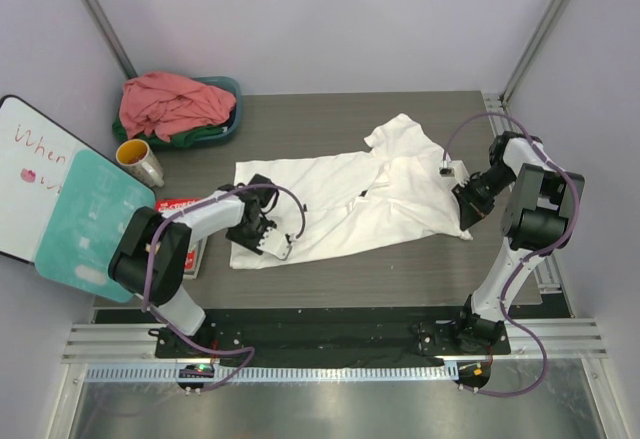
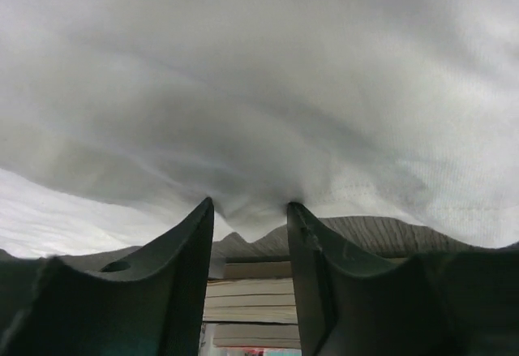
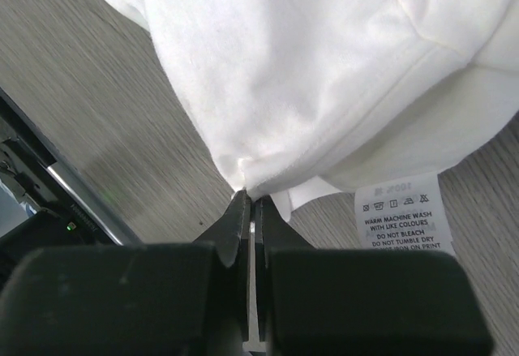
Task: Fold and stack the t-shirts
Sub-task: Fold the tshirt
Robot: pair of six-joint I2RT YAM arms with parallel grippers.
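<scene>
White t-shirt point(image 1: 340, 204) lies soft, rumpled on the grained counter point(image 1: 330, 119); right claw point(image 3: 251, 200) pinches its hem, left claw point(image 2: 247, 207) gapes, uncovered on top of the cloth.

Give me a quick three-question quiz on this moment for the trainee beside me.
1. True or false: the salmon-pink cloth t-shirt lies heaped in the teal plastic basin.
2. The right gripper has its jaws: A) shut on the hem of the white cloth t-shirt; B) shut on its care label; C) open, holding nothing.
3. What colour is the cloth showing under the pink shirt in the basin?
Key: 1 true. 2 A. 3 dark green cloth.
</scene>
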